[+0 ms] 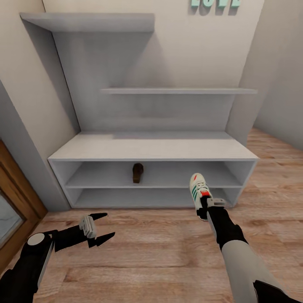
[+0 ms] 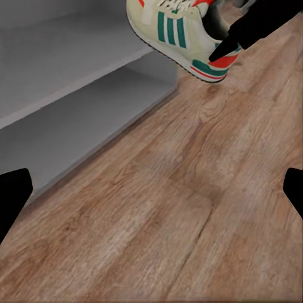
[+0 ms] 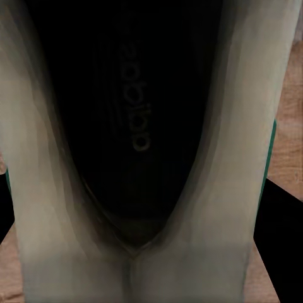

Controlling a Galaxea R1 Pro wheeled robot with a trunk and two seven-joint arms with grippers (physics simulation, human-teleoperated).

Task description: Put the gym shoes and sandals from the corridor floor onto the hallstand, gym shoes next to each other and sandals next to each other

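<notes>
Head view: the right claw (image 1: 205, 207) grips a gym shoe (image 1: 198, 188) by its heel, toe toward the hallstand's (image 1: 151, 149) lower front edge. One sandal (image 1: 137, 172) sits on the upper shelf. The left claw (image 1: 103, 227) hangs released above bare corridor floor (image 1: 160, 252).

The gym shoe (image 1: 198, 188) is white with green side stripes and a red-orange tab; its inside is black. The sandal (image 1: 137, 172) is dark brown. The hallstand (image 1: 151, 147) is plain white, the corridor floor (image 1: 160, 252) light brown wood-grain planks. The wall letters (image 1: 215, 3) are teal. Both pincers are black.
</notes>
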